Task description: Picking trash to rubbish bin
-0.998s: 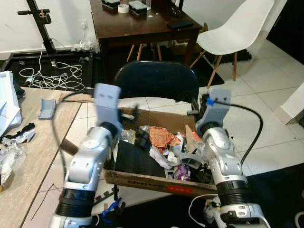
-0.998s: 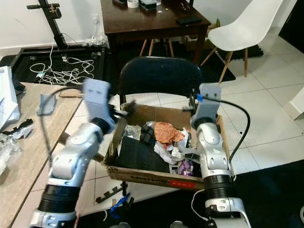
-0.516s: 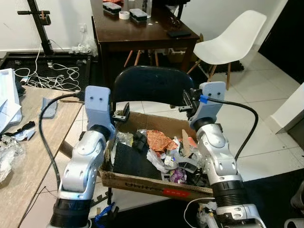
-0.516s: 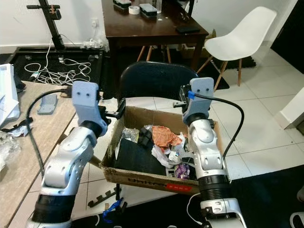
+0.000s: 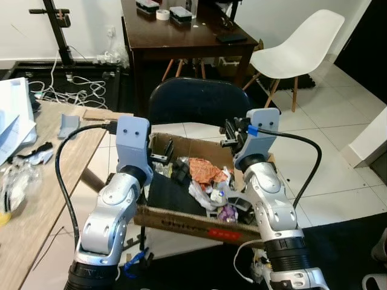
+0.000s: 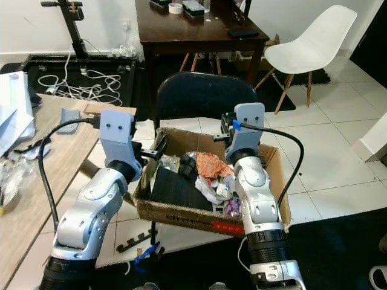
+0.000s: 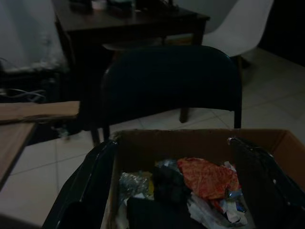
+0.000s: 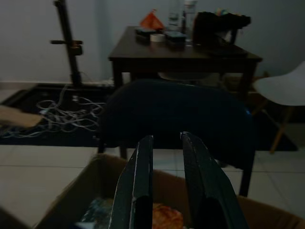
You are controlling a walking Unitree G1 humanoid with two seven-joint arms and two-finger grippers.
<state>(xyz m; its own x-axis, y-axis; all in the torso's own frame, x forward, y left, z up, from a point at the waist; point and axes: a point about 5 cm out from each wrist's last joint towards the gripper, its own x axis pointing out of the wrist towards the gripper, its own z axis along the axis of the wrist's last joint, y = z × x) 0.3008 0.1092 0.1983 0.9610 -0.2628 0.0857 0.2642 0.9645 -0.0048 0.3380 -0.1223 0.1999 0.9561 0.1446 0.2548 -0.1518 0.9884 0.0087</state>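
Note:
A cardboard box full of trash rests on a black chair right in front of me. Inside it lie an orange wrapper, white crumpled plastic and a black sheet. My left gripper hovers at the box's rear left corner, open and empty; in the left wrist view its fingers straddle the box. At the box's rear right edge my right gripper is raised, its fingers close together with nothing between them. More trash, clear crumpled plastic, lies on the wooden table to my left.
On that table also lie a grey bracket, white papers and a black scrap. Behind the chair stand a dark wooden table and a white chair. Cables and a black stand sit on the floor at back left.
The camera has shifted. My left arm, blurred in motion a second ago, is still moving, with its gripper at the box's rear left corner. The right arm is moving too.

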